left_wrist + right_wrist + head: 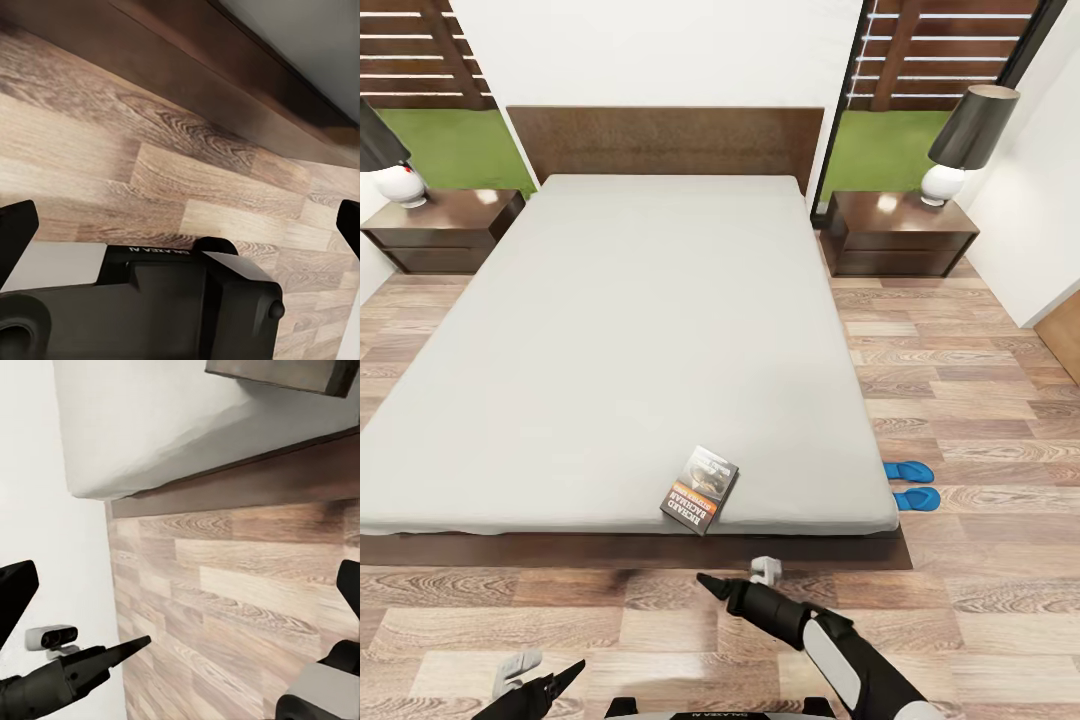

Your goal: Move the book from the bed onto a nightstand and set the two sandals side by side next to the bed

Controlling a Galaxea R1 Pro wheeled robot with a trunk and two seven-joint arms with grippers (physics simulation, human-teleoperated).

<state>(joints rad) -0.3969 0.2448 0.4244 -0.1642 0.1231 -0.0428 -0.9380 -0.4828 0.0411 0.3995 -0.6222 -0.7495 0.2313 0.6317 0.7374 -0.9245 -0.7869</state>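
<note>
Book (700, 489): one, flat on mattress near foot edge, toward right corner, cover up (white lettering, orange band).
Bed (660, 140): one, dark frame and headboard, pale mattress; foot rail (225, 71) seen from left wrist above plank floor; mattress corner (165, 427) seen from right wrist, book's edge (281, 375) overhanging nothing, just lying at the rim.
Sandals: two, blue, on floor at bed's right side near foot corner; one (908, 471) farther up, other (917, 498) just beside it, roughly parallel, partly tucked against mattress edge.
Nightstands: two, dark wood; left (445, 228) and right (900, 232) flanking headboard.
Lamps: two, black shades on white round bases; one on left stand (390, 160), one on right stand (965, 140).
Windows: two, showing grass and slatted fence.
Floor (980, 620): wood planks.
Left gripper (540, 685): low over floor, short of bed; jaws apart, holding nothing (both tips at frame edges in wrist view).
Right gripper (735, 578): over floor just before foot rail, below book; jaws wide, holding nothing.
</note>
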